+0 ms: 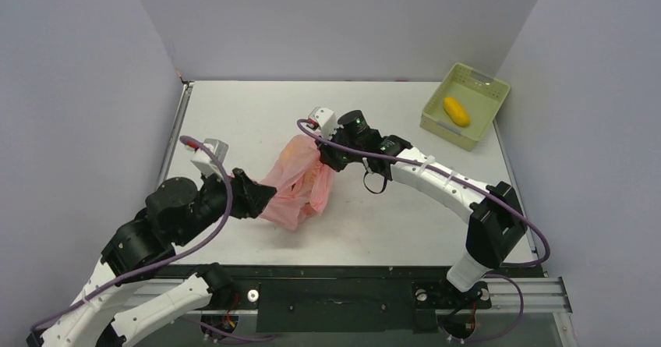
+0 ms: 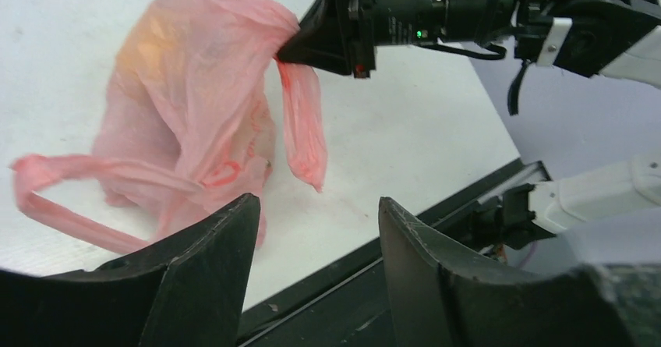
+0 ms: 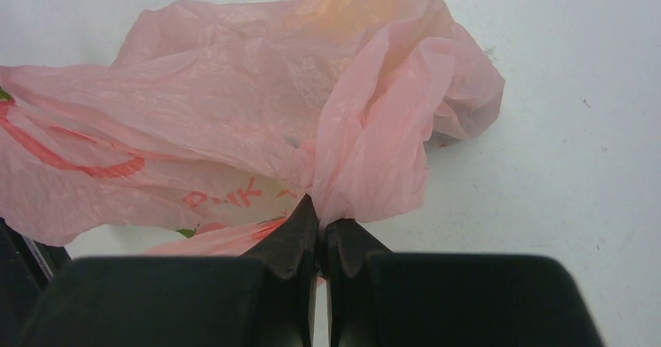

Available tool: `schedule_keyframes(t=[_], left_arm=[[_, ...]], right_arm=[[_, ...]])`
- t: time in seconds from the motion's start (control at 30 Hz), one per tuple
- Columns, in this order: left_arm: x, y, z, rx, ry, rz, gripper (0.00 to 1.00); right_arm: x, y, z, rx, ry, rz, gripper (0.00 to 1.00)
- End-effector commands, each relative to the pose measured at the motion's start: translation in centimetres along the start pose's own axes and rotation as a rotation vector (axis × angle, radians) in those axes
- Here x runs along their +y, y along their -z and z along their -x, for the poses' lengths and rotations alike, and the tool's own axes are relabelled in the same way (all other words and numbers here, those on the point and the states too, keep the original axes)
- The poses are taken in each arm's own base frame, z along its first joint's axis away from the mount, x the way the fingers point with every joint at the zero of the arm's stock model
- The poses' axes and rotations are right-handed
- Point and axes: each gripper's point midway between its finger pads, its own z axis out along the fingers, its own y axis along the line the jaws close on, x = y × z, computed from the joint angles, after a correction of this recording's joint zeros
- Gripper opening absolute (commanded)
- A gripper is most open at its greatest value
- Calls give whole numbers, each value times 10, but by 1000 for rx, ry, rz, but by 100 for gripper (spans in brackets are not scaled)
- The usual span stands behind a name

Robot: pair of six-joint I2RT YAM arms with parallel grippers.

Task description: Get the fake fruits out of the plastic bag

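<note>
Slumping: plastic bag [image 3: 234, 105], pink, bulged, red-printed.
Texture: thin, crinkled, translucent.
Right gripper [image 3: 321, 238]: clamped onto a bag fold.
Left gripper [image 2: 318, 203]: held spread.

One pink bag [image 1: 300, 185], one green basket [image 1: 446, 131], one yellow fruit [image 1: 456, 111], two end effectors [image 1: 263, 197] [image 1: 324, 160]

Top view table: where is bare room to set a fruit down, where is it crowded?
Free: table far left, behind the plastic bag; near strip in front of it. Crowded: centre, left gripper and right gripper at the bag.
</note>
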Motion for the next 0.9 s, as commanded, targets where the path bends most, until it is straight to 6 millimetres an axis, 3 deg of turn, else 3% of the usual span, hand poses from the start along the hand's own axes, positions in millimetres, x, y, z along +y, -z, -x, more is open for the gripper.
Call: schedule_keyframes(t=[0.0,0.1,0.23,0.5,0.87], left_arm=[[18,-11,21,47,-218,157,56],[11,-25,39,53,-296,156,59],[24,-64,36,127,-400,119,59],[78,-131,1,282,-507,146,57],[94,-181,-44,414,-420,28,53]], right_arm=[[6,17,25,-85,-2,47,0],[9,18,24,-87,-32,79,0],[13,20,26,-96,-83,145,0],[15,20,30,-119,-175,222,0],[14,5,29,-135,-251,262,0]])
